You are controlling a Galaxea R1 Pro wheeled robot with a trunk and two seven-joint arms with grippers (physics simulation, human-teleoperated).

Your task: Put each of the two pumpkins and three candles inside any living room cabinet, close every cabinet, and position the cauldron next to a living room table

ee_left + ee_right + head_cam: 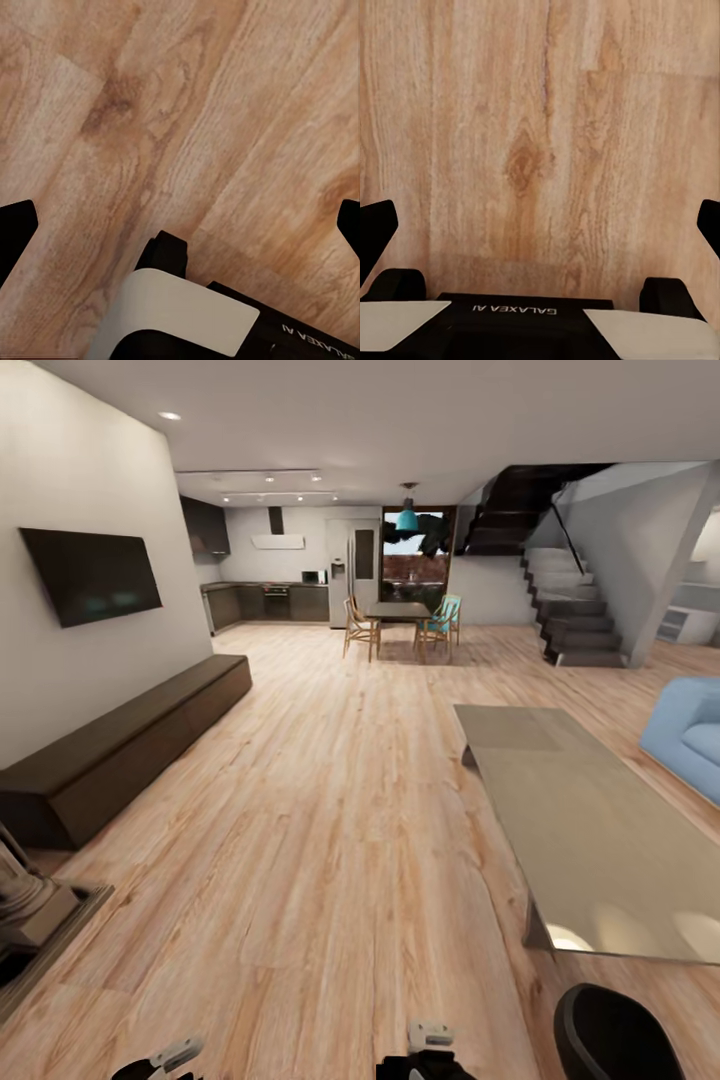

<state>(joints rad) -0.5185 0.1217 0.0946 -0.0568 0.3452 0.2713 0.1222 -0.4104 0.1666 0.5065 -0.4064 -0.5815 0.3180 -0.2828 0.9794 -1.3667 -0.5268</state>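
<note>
Wooden floor runs ahead of us toward the kitchen. At ten o'clock the cabinet lies along the wall, its fronts shut; at two o'clock stands the table, and the cauldron sits at four o'clock, just beside its near corner. Our left gripper and right gripper hang with fingers spread, holding nothing. We judge we are between pickups; next we must find pumpkins and candles.

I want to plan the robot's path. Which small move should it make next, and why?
Probably turn slightly right toward the cauldron, since that black pot sits on the floor just before the coffee table. Both grippers hang open over bare wood floor, and the cabinet looks closed.
</note>
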